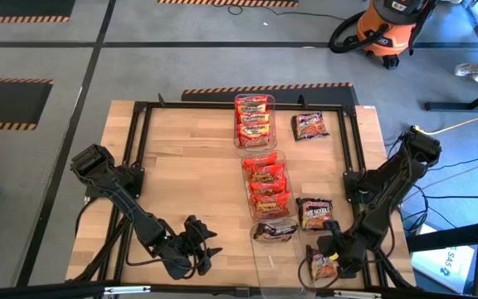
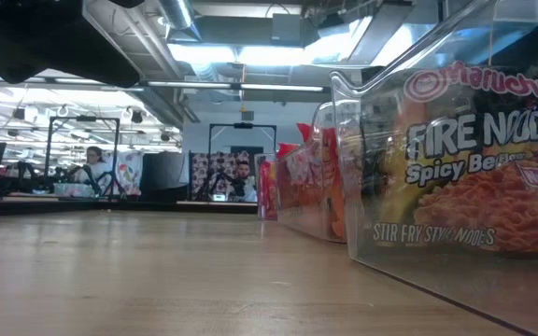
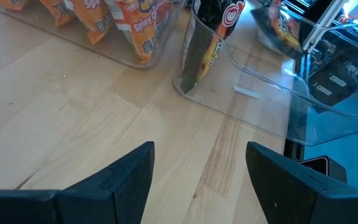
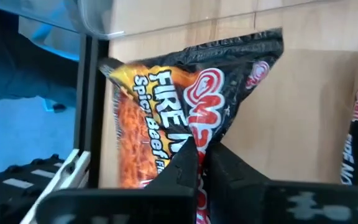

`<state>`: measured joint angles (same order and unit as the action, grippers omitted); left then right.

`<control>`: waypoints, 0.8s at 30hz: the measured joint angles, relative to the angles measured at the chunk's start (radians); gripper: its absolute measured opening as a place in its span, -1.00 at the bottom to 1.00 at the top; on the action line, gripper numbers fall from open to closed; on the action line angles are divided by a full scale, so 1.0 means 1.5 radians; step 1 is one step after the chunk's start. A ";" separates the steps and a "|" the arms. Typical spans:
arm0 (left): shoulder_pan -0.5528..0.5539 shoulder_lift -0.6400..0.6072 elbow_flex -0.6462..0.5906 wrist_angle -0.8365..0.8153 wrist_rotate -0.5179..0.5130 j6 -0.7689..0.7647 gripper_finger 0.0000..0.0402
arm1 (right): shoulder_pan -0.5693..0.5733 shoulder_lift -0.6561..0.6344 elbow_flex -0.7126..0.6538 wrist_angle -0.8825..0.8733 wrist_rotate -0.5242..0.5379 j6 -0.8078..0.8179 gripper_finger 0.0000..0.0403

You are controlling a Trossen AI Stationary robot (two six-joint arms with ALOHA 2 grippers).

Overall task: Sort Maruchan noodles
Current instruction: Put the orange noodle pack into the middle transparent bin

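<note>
Three clear bins stand in a row down the table's middle. The far bin (image 1: 254, 120) holds red-yellow packets, the middle bin (image 1: 265, 187) orange-red ones, and the near bin (image 1: 276, 237) one dark packet (image 2: 474, 187). Two more dark packets lie loose on the wood: one (image 1: 311, 125) right of the far bin, one (image 1: 314, 213) right of the near bin. My right gripper (image 1: 328, 259) is at the near right corner, shut on another dark packet (image 4: 185, 106). My left gripper (image 3: 197, 180) is open over bare wood at the near edge, left of the near bin. My right gripper pinches the dark Fire Noodle packet between its two fingers (image 4: 185, 165) at one edge (image 4: 201, 140), where the wrapper bunches into creases. The fingers come slanting down from the table's right. The packet's far corner (image 4: 272, 37) is over the wood; I cannot tell whether it is lifted clear.
A black frame rail (image 1: 139, 166) runs around the table top, close beside the held packet (image 4: 86, 124). The near bin's rim (image 4: 95, 18) is just ahead of my right gripper. Bare wood (image 1: 189, 174) lies left of the bins. A person (image 2: 92, 163) sits far behind the table.
</note>
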<state>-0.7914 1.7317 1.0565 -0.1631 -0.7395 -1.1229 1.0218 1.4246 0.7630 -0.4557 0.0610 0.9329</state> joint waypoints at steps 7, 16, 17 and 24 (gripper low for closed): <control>0.002 0.000 0.000 0.000 0.000 0.000 0.23 | 0.000 0.000 0.081 -0.109 -0.022 -0.012 -1.00; 0.010 0.000 0.000 0.000 0.000 0.000 0.23 | 0.000 -0.001 0.147 -0.188 -0.020 -0.011 -1.00; 0.010 0.000 0.000 0.000 0.001 0.000 0.23 | 0.000 -0.001 0.147 -0.190 -0.020 -0.001 -1.00; 0.010 0.000 0.000 0.000 0.001 0.000 0.23 | -0.001 0.001 0.098 -0.192 -0.006 0.087 -0.97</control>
<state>-0.7769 1.7317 1.0565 -0.1627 -0.7387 -1.1225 1.0203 1.4265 0.9101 -0.7441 0.0522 1.0639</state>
